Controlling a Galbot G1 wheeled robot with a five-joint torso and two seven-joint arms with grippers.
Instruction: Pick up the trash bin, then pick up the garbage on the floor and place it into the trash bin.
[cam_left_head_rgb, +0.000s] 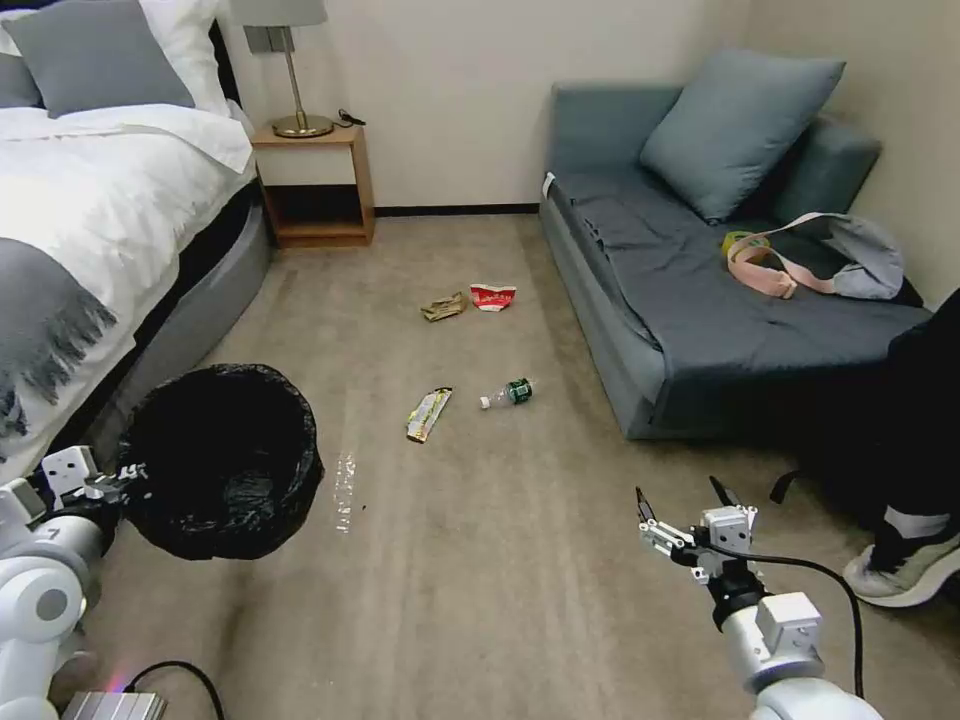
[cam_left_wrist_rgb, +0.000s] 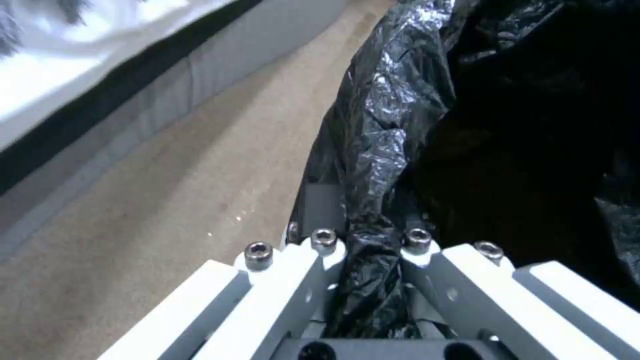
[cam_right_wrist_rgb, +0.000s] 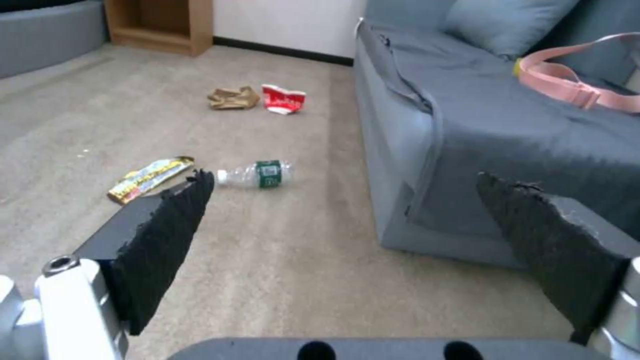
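In the lower left of the head view the left tool is clamped on the rim of the trash bin, and the left wrist view shows its two white fingers pinching a fold of the crinkled black bag between them, so the bin appears lifted and tipped with its mouth facing the camera, beside the bed. The right tool hangs in the lower right of the head view with its jaws spread wide and nothing between them; its dark pads frame the litter in the right wrist view. All four pieces lie on the carpet well ahead of that tool and toward the centre of the frame. The clear bottle with the green label and the flat gold-yellow wrapper are the nearer pair, close to each other at mid-frame; the crumpled brown paper and the red-and-white carton sit close together farther up the frame, toward the nightstand. The bottle lies on its side with its long axis running roughly left to right, cap pointing left toward the wrapper, close to the foot of the grey sofa. It looks the nearest piece to the free right arm, so the reach would go forward and leftward, and the jaws would probably need to straddle the bottle across its width.
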